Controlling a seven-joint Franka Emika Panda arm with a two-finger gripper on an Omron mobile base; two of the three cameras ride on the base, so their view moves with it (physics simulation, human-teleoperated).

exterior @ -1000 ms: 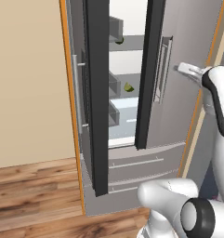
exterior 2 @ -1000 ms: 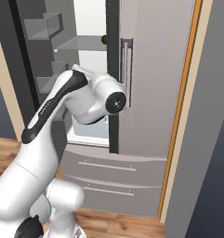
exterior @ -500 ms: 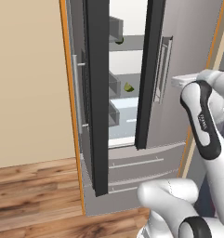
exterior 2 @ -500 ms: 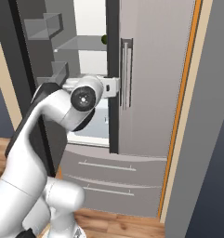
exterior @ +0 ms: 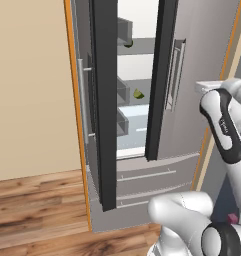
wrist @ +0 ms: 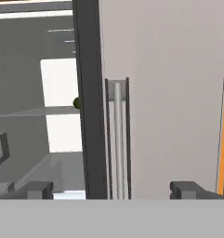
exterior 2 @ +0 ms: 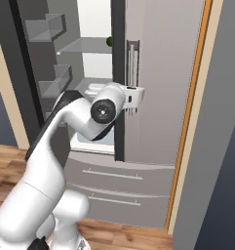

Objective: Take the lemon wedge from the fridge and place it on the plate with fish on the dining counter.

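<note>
Fridge (exterior: 192, 75) ajar, lemon wedge (exterior: 138, 93) on inner shelf.
Pincer (wrist: 113, 189) released, empty, facing right door handle (wrist: 117, 139) at 12 o'clock.

Tall grey French-door fridge (exterior: 202, 60), standing upright between orange side panels, left door swung wide with its black edge facing out, right door nearly closed. White interior lit, with grey shelves and door bins. Vertical silver handles on both doors, one seen close in the hand view. Two grey drawers along the bottom, both shut. Tiny yellow-green lemon wedge (exterior: 138, 93) resting on a middle shelf, deep inside, close to the right door's black edge.
</note>
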